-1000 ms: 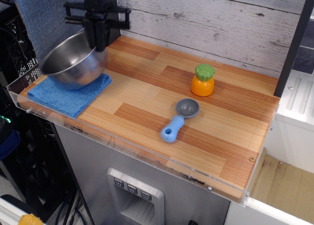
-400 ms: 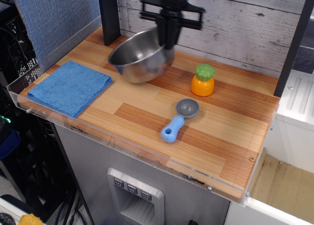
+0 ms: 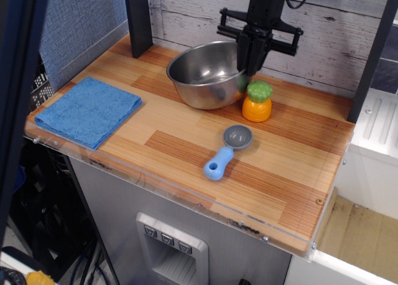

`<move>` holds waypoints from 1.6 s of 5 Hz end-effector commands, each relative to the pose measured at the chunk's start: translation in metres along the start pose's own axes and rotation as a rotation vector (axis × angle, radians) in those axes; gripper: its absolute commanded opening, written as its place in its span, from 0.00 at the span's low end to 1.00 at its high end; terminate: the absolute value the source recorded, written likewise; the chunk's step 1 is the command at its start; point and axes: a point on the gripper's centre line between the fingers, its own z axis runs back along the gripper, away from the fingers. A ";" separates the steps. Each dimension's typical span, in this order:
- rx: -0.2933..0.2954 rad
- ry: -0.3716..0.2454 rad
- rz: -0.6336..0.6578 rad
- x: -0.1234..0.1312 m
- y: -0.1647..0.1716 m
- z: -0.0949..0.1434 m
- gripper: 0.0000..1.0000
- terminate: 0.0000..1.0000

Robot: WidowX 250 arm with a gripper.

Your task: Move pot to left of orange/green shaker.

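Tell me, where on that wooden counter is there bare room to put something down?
Bare wood lies between the blue cloth and the pot, and along the front right edge past the scoop. It is crowded at the back: the gripper holds the pot's rim, right beside the orange/green shaker.

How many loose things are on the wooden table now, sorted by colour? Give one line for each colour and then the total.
Silver: 1, the pot, held at its rim by the gripper
Orange and green: 1, the shaker
Grey and blue: 1, the scoop
Blue: 1, the cloth
Total: 4
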 end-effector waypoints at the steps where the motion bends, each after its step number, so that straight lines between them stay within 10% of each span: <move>1: -0.026 -0.010 0.084 -0.008 0.022 0.008 0.00 0.00; 3: -0.028 -0.014 0.093 -0.015 0.027 0.008 0.00 0.00; 4: -0.022 -0.009 0.083 -0.018 0.023 0.007 1.00 0.00; 8: -0.024 -0.133 0.074 -0.030 0.039 0.038 1.00 0.00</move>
